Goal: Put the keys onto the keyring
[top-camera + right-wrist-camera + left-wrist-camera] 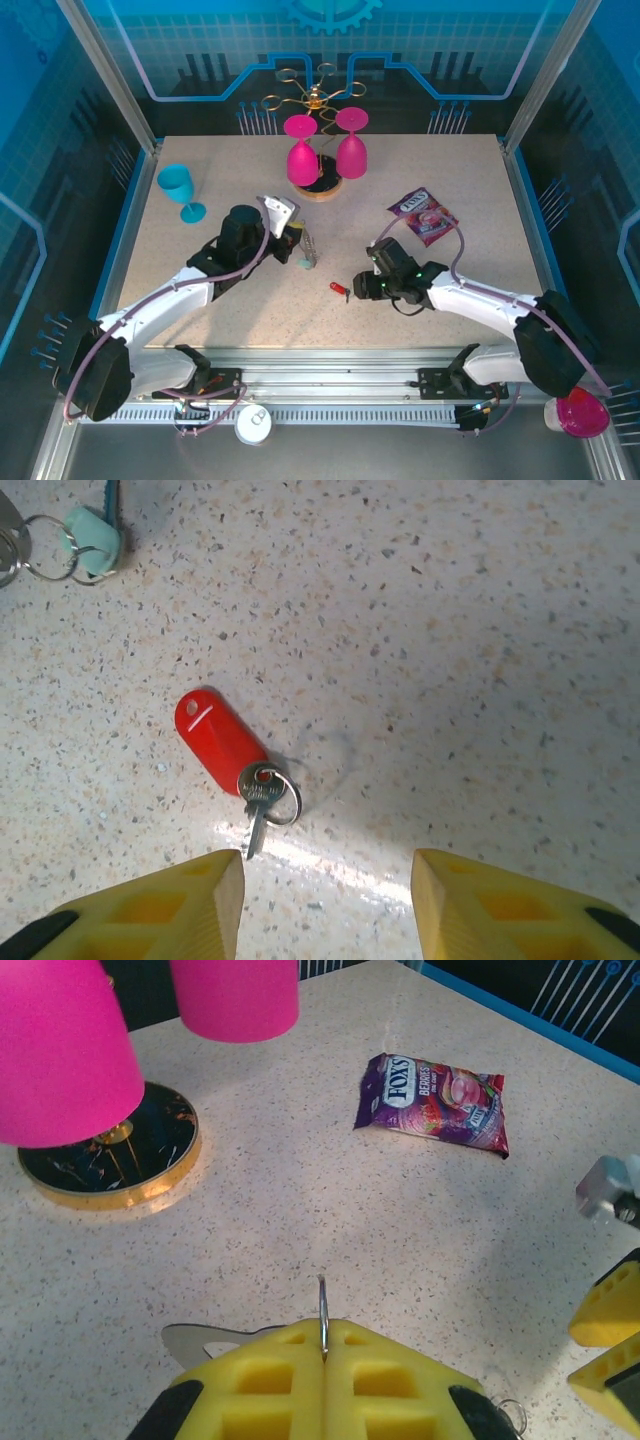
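Note:
A key with a red tag (220,742) and a small silvery ring lies flat on the speckled table (230,170), also visible from above as the red key (339,289). My right gripper (328,900) hovers just beside it, open, its yellow fingers (180,905) bare; from above the right gripper (362,285) is just right of the key. My left gripper (323,1328) is shut on a thin metal ring of the keyring (323,1305), held edge-on. A pale green tag (92,538) with rings hangs by the left gripper (292,240).
A purple snack packet (425,215) lies at the right rear. The gold wire rack with two pink glasses (320,150) stands at the middle rear, its round base (110,1165) near my left gripper. A teal glass (180,190) stands at the left.

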Tool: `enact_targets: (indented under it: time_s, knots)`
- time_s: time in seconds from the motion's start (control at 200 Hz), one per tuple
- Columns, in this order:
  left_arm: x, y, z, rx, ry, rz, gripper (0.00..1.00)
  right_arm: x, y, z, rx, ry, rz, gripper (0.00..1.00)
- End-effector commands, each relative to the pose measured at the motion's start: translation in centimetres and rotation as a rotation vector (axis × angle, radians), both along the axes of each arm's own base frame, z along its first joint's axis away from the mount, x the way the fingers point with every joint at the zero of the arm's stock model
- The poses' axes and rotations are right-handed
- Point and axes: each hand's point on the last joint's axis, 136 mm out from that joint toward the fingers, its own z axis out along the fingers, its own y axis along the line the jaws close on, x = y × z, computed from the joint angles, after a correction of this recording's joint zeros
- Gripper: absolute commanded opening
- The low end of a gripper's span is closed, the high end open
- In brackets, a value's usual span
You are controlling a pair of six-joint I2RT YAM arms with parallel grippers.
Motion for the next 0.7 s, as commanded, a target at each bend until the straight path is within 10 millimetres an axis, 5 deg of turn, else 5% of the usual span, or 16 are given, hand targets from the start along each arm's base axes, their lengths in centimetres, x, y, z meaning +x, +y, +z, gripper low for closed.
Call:
enact_targets:
  time_s: [0.0,0.205,0.695]
  knots:
    - [-0.2,-0.7,1.5,0.006,-0.098,-0.044,0.0,-1.5,-0.5,-0.7,0.013,0.091,-0.033,0.48]
    - [-0.7,-1.3,1.9,0.004,-0.121,-0.079,0.0,-1.3,2.4,-1.6,0.048,0.125,0.076,0.43]
    - [-1.1,-1.1,1.7,0.023,-0.135,-0.085,0.0,0.0,4.7,-4.0,0.077,0.156,0.116,0.3]
